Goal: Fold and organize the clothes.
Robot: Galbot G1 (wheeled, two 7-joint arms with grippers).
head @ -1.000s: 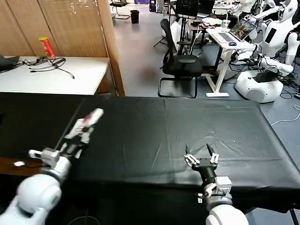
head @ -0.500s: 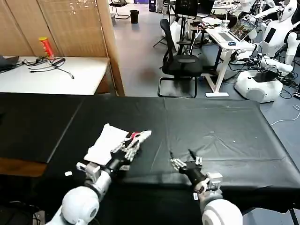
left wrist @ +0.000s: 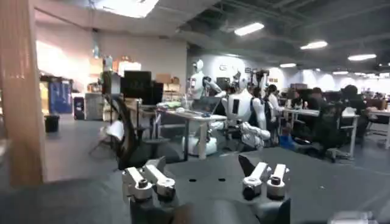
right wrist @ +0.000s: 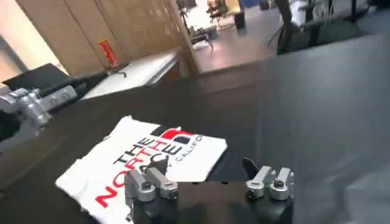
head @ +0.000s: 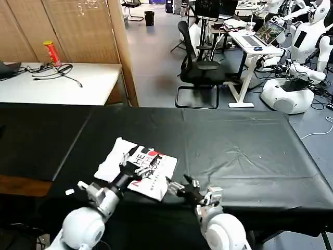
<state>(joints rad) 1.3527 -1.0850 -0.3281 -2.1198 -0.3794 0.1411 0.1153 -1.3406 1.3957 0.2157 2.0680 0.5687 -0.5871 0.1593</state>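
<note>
The left gripper (head: 136, 166) has its fingers spread apart, with nothing between them in the left wrist view (left wrist: 206, 180), and in the head view they rest over the printed face of the T-shirt (head: 151, 172). The right gripper (head: 179, 186) also has its fingers spread wide and empty (right wrist: 208, 181); it sits just beside the shirt's right edge, low over the cloth-covered table (head: 250, 146) near its front edge. The white T-shirt (right wrist: 149, 164) lies folded into a rough rectangle, red and black lettering facing up, on the black covering toward the front left part of the table, tilted slightly. Both arms reach forward from the front edge, the left arm (head: 99, 192) crossing onto the shirt's left half.
</note>
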